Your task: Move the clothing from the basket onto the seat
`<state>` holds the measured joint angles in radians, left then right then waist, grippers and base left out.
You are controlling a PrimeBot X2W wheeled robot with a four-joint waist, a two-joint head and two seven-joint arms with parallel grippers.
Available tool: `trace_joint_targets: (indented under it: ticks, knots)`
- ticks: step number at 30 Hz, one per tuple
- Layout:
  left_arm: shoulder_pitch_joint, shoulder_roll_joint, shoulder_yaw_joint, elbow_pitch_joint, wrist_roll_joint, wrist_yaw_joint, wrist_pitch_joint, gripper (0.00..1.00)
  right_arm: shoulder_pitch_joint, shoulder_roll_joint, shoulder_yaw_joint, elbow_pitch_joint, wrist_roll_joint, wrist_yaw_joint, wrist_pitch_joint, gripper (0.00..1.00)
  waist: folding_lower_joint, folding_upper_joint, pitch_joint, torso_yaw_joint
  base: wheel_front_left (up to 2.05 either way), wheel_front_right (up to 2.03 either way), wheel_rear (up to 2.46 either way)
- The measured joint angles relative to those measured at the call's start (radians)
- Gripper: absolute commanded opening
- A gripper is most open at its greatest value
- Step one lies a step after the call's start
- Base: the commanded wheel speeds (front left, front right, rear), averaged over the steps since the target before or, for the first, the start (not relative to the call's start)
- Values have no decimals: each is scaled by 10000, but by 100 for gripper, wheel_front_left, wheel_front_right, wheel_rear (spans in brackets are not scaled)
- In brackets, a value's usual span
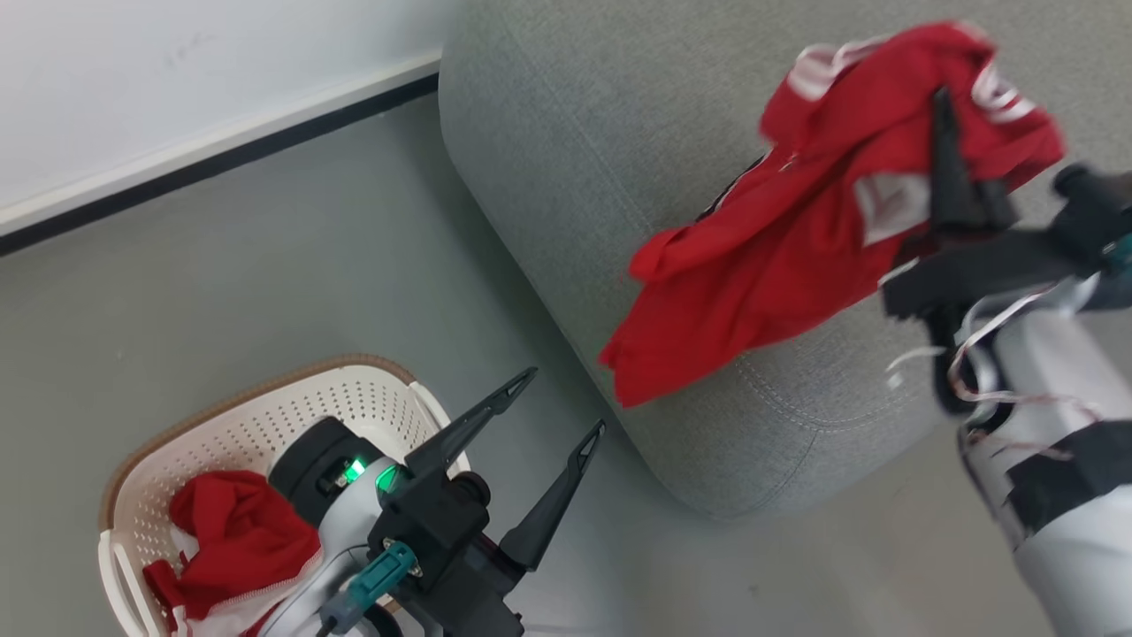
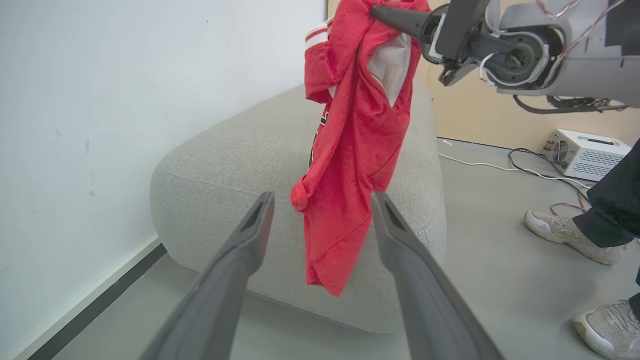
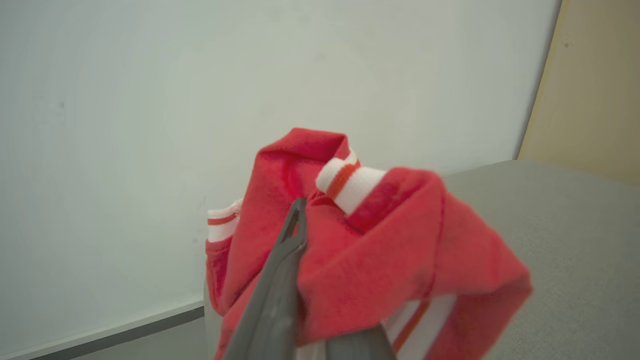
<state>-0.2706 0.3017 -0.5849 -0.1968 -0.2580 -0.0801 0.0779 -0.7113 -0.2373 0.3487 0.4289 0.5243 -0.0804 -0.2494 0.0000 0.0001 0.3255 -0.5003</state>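
Clothing hangs over seat, pinched in right claw; left claw spread, empty, near basket.

There are two red garments: a garment at the far right, another garment near left. One basket, one sofa. Two end effectors: left end effector, right end effector. Two shoes.

- Grey floor, filling left half of head view.
- On it, lower left: cream perforated basket.
- On it, upper right: grey sofa.
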Motion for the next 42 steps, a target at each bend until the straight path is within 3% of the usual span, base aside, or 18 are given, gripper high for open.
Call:
trace_joint_targets:
  ticks: [18,27,42]
  knots:
    - [-802,270,-67,-767,148,-171,372,100,-3126,-1521,-1921,224,-111,-104,-73,0,0,0,1323,545,0,0,0]
    - [-1220,403,-59,-1018,148,-186,525,100,-3851,-2309,-2431,497,-242,-163,-75,0,1,-1,1988,889,0,0,0]
    - [-1779,548,-81,-1273,255,-270,631,100,-2903,-1605,-2405,2755,92,-100,-75,0,1,-1,3148,1432,0,0,0]
